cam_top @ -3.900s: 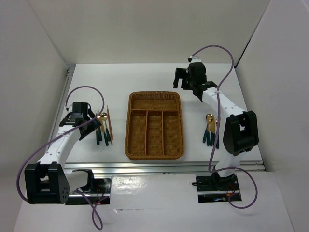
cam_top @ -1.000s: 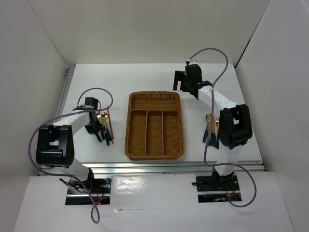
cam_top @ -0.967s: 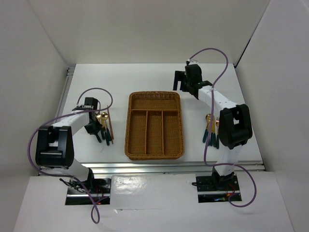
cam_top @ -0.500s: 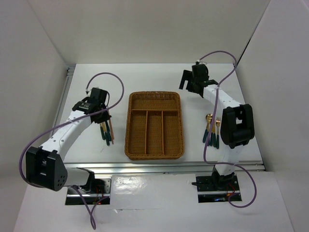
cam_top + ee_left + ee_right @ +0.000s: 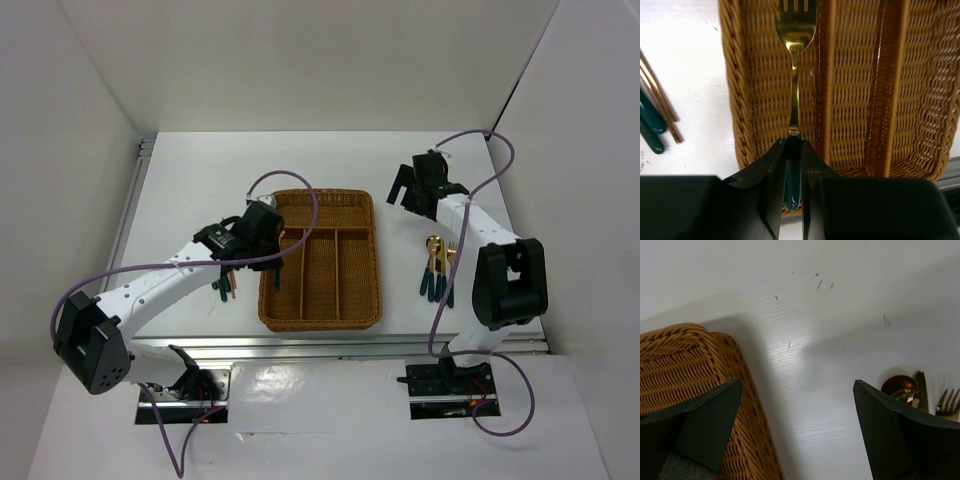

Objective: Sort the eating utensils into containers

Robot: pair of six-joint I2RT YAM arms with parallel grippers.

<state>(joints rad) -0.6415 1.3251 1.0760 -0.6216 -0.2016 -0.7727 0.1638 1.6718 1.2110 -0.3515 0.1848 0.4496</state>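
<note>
White worktop (image 5: pixel 200 180) bearing one wicker cutlery tray (image 5: pixel 320 325); left fingers (image 5: pixel 771 175) closed on teal handle of gold-headed fork (image 5: pixel 795 30), aligned over tray's leftmost long slot (image 5: pixel 767 90); right fingers (image 5: pixel 705 415) spread wide, empty, above worktop between tray corner and loose spoon (image 5: pixel 900 387).

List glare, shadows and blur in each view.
Top view: glare on the table at its near edge. Left wrist view: fork sharp, left tool dark. Right wrist view: soft shadow beside the tray, right tool dark.
</note>
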